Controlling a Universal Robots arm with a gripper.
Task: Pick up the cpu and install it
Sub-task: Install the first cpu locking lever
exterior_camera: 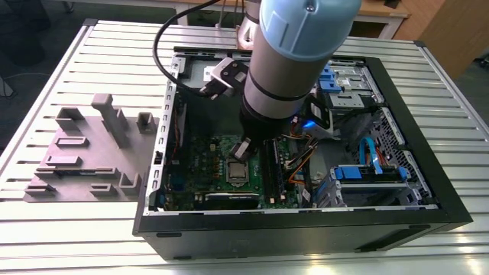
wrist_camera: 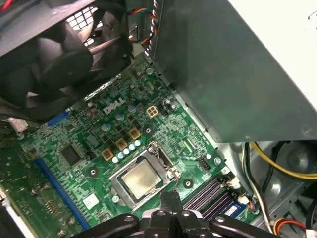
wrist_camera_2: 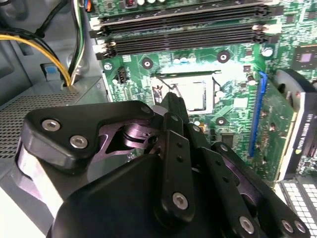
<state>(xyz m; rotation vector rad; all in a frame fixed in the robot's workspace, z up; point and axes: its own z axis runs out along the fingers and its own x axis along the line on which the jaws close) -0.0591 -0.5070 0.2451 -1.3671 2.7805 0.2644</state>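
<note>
Your cpu (wrist_camera: 142,178) already lies flat inside the socket frame (wrist_camera: 119,186) on the motherboard (wrist_camera: 99,148), at about the 6 o'clock side of the tool (exterior_camera: 241,150) in the exterior view. You look to be at the seating stage; I judge any further move needs a straight, gentle vertical line. The tool hangs just above the socket with fingers (wrist_camera_2: 174,106) drawn together, holding nothing visible. The arm hides the fingertips' clearance, and the retention lever is hard to make out.
</note>
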